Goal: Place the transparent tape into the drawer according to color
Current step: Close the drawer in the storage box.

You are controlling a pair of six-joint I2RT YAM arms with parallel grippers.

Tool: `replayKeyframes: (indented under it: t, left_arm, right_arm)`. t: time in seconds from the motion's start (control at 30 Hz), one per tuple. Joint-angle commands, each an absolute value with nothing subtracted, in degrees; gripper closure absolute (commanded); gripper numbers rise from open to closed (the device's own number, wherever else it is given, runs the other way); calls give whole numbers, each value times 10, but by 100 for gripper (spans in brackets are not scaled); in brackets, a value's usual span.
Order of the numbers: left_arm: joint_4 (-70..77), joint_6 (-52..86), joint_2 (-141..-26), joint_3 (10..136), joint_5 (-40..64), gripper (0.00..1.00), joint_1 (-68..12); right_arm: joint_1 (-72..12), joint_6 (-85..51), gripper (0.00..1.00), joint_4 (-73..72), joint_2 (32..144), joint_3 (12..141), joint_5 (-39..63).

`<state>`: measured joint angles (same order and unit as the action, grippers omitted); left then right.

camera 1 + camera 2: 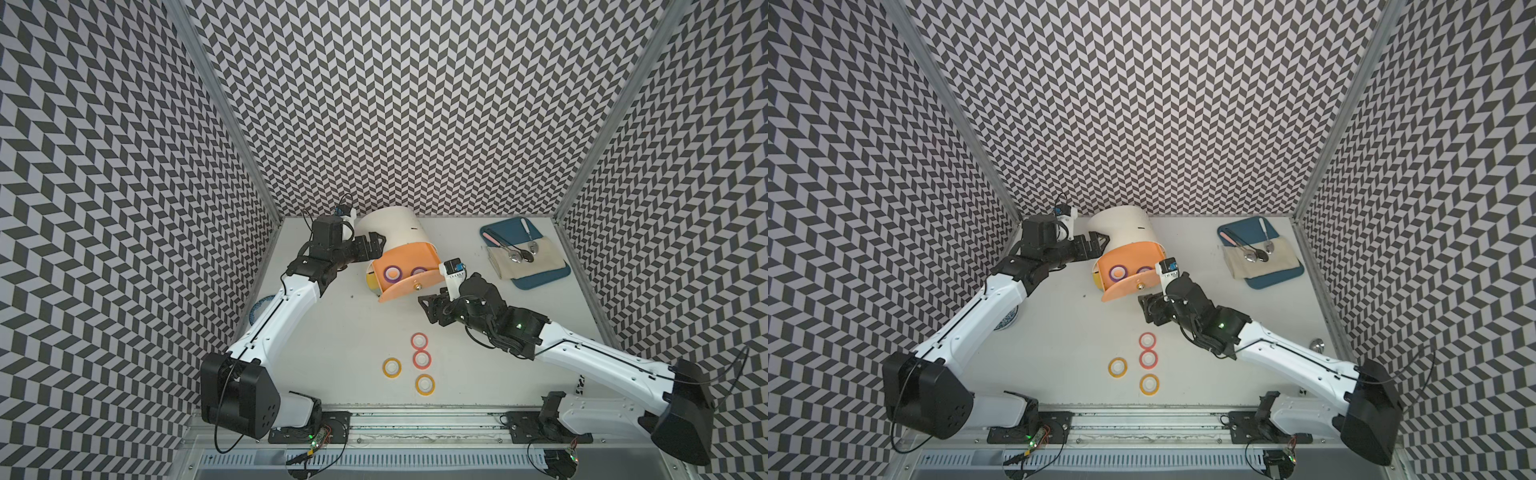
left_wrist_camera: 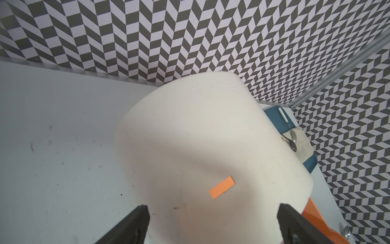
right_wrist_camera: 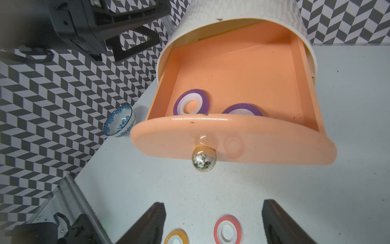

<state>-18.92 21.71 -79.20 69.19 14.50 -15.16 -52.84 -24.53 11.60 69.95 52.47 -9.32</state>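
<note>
The cream cabinet (image 1: 395,232) stands at the back with its peach drawer (image 1: 409,257) pulled out. Two purple tape rolls (image 1: 392,273) (image 3: 191,102) lie flat inside it. A round metal knob (image 3: 203,158) sits on the drawer front. On the table in front lie two red-pink rolls (image 1: 419,340) (image 1: 422,359) and two yellow-orange rolls (image 1: 392,367) (image 1: 424,383). My left gripper (image 1: 376,243) (image 2: 213,213) is open, its fingers spread beside the cabinet's left wall. My right gripper (image 1: 428,307) (image 3: 213,213) hovers open just in front of the knob, with nothing between its fingers.
A blue tray (image 1: 540,282) with a cloth and spoons (image 1: 519,253) sits at the back right. A blue-patterned bowl (image 3: 119,121) stands at the left, partly hidden under my left arm in both top views. A yellow drawer edge (image 1: 371,282) shows below the peach one.
</note>
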Motion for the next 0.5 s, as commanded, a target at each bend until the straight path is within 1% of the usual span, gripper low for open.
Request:
replayKeyframes:
  t: [0.0,0.27,0.47]
  left_arm:
    - [-170,213,-799,689,166,0,-144]
    - [-164,207,-809,681,177,0,-138]
    - [-162,205,-814,679,180,1,-136]
  right_arm:
    - [-538,-252,32,70,712,528,-108]
    - [-544,-260,53,62,735,534,-114]
    - [-544,-260,61,50,752,541,-121]
